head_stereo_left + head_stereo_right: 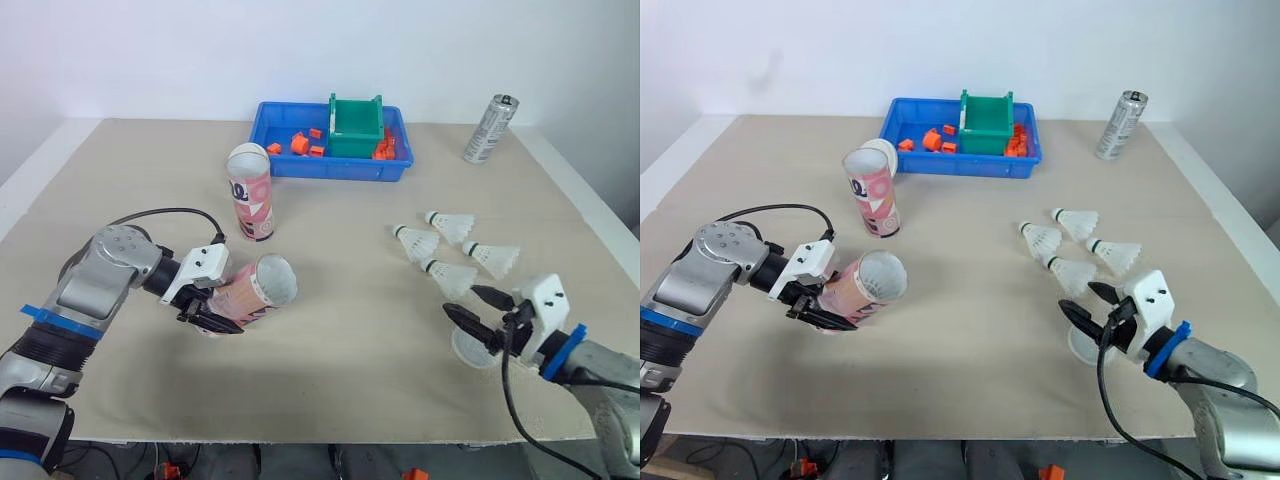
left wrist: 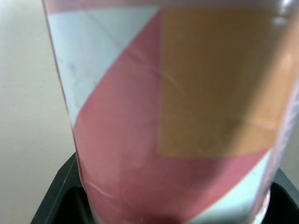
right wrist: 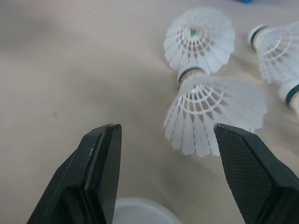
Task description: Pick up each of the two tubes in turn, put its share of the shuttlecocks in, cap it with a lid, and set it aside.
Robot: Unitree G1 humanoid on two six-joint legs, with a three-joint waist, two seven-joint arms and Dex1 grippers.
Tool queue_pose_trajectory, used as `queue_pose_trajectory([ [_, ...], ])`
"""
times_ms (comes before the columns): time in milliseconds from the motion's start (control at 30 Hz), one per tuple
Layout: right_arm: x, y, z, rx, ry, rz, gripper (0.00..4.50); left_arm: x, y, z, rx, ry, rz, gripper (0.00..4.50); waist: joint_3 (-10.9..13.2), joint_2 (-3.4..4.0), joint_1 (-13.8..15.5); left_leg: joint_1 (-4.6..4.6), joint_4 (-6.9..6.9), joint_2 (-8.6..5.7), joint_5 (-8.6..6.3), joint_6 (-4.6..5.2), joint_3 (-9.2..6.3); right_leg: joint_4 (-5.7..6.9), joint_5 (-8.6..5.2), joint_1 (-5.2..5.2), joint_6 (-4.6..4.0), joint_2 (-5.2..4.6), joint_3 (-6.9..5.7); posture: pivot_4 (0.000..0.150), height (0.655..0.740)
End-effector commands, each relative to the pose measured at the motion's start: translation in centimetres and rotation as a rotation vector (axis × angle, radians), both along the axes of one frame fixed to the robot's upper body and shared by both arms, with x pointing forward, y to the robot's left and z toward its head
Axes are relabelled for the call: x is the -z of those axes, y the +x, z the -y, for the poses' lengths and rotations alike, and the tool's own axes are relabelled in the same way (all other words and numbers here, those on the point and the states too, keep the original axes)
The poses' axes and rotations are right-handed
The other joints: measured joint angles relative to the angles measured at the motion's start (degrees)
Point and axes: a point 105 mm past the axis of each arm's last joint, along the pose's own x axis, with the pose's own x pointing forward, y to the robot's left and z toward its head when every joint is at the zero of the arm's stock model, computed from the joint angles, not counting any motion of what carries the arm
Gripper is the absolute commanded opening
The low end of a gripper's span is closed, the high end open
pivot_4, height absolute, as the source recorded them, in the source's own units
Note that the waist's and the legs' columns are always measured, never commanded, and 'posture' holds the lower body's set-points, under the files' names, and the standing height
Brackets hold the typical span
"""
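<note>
Gripping tilted tube with left end effector, near left; base hidden in grip. Holding right end effector partly open over half-hidden lid, beside shuttlecocks. Beige tabletop, white wall behind.

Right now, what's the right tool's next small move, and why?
Probably ease the right tool forward around the nearest shuttlecock and close. Its fingers are open with that shuttlecock just ahead, and the left tool holds a tube, open mouth facing that way.
</note>
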Motion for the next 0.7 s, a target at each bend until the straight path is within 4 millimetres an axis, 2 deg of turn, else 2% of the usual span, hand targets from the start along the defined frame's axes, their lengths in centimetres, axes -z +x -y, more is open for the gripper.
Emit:
queue_pose_trajectory([
  [33, -0.5, 0.6, 0.1, 0.001, -0.013, 0.041, 3.41, -0.7, 0.2, 0.1, 0.004, -0.011, 0.034, 2.95, 0.00, 0.00, 0.00, 0.00, 0.00, 0.00, 0.00, 0.00, 0.00, 0.00, 0.00, 0.00, 0.00, 0.00, 0.00, 0.150, 0.7309],
  [367, -0.2, 2.3, -0.5, -0.021, -0.001, 0.050, 3.41, -0.6, 0.0, 0.0, -0.006, -0.012, 0.033, 2.95, 0.00, 0.00, 0.00, 0.00, -0.01, 0.00, 0.00, 0.00, 0.00, 0.00, -0.01, 0.00, 0.00, 0.01, 0.00, 0.150, 0.7309],
  [467, 0.0, 2.7, -0.8, -0.031, 0.002, 0.051, 2.62, -0.7, 0.0, 0.0, -0.007, -0.012, 0.035, 2.95, 0.00, 0.00, 0.00, 0.00, -0.01, 0.00, 0.00, 0.00, 0.00, 0.00, 0.00, 0.00, 0.00, 0.01, 0.00, 0.150, 0.7309],
  [633, 0.3, 3.1, -1.0, -0.039, 0.010, 0.052, 0.18, -0.7, 0.0, -0.1, -0.010, -0.010, 0.041, 2.95, 0.00, 0.00, 0.00, -0.02, -0.02, 0.00, 0.00, 0.00, 0.00, 0.00, -0.01, 0.00, 0.01, 0.01, 0.00, 0.150, 0.7309],
  [700, 0.4, 3.2, -0.8, -0.032, 0.011, 0.056, 0.08, -0.7, -0.1, -0.1, -0.010, -0.010, 0.042, 2.95, 0.00, 0.00, 0.00, -0.01, -0.03, 0.00, 0.00, 0.00, -0.01, 0.00, -0.01, 0.00, 0.01, 0.02, 0.00, 0.150, 0.7309],
])
